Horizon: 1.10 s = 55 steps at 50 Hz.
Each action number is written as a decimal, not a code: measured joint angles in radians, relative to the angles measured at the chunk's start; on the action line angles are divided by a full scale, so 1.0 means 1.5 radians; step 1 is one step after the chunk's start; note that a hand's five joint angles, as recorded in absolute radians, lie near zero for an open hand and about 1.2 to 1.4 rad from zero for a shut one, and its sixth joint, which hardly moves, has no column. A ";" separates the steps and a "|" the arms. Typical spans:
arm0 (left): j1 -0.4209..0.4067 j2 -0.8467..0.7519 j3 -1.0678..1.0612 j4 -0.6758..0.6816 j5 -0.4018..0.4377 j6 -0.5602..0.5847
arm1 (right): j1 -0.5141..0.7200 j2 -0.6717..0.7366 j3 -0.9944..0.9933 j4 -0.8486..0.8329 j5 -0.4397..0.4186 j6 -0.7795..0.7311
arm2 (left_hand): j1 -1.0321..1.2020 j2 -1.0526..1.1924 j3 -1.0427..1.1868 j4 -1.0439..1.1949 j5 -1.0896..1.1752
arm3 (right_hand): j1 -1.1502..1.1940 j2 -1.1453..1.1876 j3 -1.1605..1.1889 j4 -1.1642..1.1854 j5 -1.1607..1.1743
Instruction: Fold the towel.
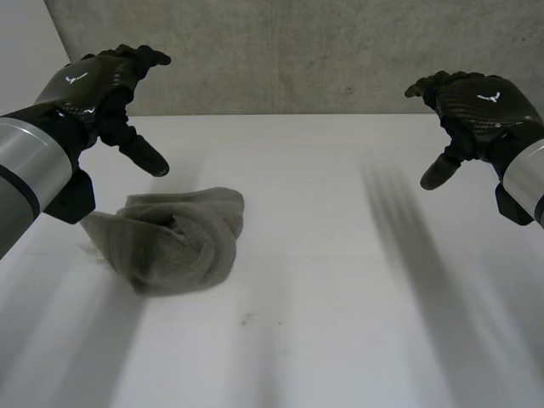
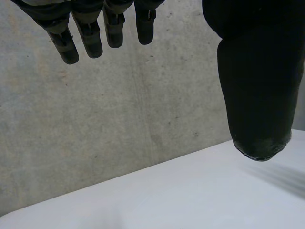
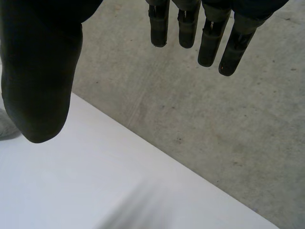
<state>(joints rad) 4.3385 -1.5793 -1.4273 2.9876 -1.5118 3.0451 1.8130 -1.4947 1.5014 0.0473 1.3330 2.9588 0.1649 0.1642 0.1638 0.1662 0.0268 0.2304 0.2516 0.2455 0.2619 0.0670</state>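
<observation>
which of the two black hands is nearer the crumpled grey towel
The left hand, hovering close by the crumpled grey towel; the right hand hangs far across the white table.

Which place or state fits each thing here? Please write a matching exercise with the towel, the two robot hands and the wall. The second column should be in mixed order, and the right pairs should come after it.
Column 1
1. towel
2. left robot hand
3. right robot hand
4. wall

Column 2
A. open, raised over bare table, away from the towel
B. crumpled on the table
C. grey, behind the table
D. open, raised close to the towel

Pairs: 1-B, 2-D, 3-A, 4-C
</observation>
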 measured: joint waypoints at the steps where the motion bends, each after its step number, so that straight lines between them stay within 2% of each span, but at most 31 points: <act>1: 0.001 -0.002 0.001 0.001 -0.001 0.001 | 0.001 0.004 -0.001 0.000 -0.003 -0.003 | 0.000 0.000 0.000 0.000 0.000 | 0.000 0.000 0.000 0.000 0.000; 7: 0.015 -0.018 -0.002 0.004 -0.006 0.018 | 0.022 0.032 -0.008 0.004 -0.024 -0.040 | 0.001 0.002 0.002 0.001 0.000 | 0.000 0.000 0.000 0.000 0.000; 15: 0.080 -0.050 -0.053 0.006 -0.006 0.065 | 0.082 0.099 -0.035 0.004 -0.082 -0.103 | 0.018 0.017 0.018 0.016 0.000 | 0.000 0.000 0.000 0.000 0.000; 22: 0.147 -0.094 -0.099 0.009 -0.005 0.081 | 0.159 0.205 -0.128 0.004 -0.140 -0.127 | 0.023 0.025 0.025 0.023 0.000 | 0.000 0.000 0.000 0.000 0.000; 32: 0.209 -0.157 -0.137 0.021 -0.005 0.080 | 0.257 0.382 -0.298 0.002 -0.161 -0.148 | 0.057 0.058 0.057 0.055 0.033 | 0.000 0.000 0.000 0.000 0.000; 44: 0.212 -0.190 -0.174 0.072 -0.004 0.080 | 0.313 0.567 -0.442 0.000 -0.179 -0.247 | 0.276 0.277 0.277 0.275 0.251 | 0.039 0.020 0.023 0.013 0.034; 49: 0.211 -0.191 -0.184 0.085 -0.004 0.080 | 0.321 0.618 -0.479 -0.001 -0.183 -0.275 | 0.390 0.391 0.389 0.388 0.363 | 0.138 0.114 0.124 0.113 0.136; 55: 0.208 -0.194 -0.190 0.088 -0.003 0.080 | 0.325 0.644 -0.501 -0.006 -0.180 -0.303 | 0.553 0.555 0.549 0.549 0.524 | 0.372 0.347 0.356 0.344 0.359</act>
<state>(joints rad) 4.6506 -1.8708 -1.7117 3.1195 -1.5166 3.1646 2.3002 -0.5283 0.7495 0.0387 1.0630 2.5037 0.9939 0.9971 0.9876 0.9899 0.8136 0.7879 0.7727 0.7799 0.7784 0.6050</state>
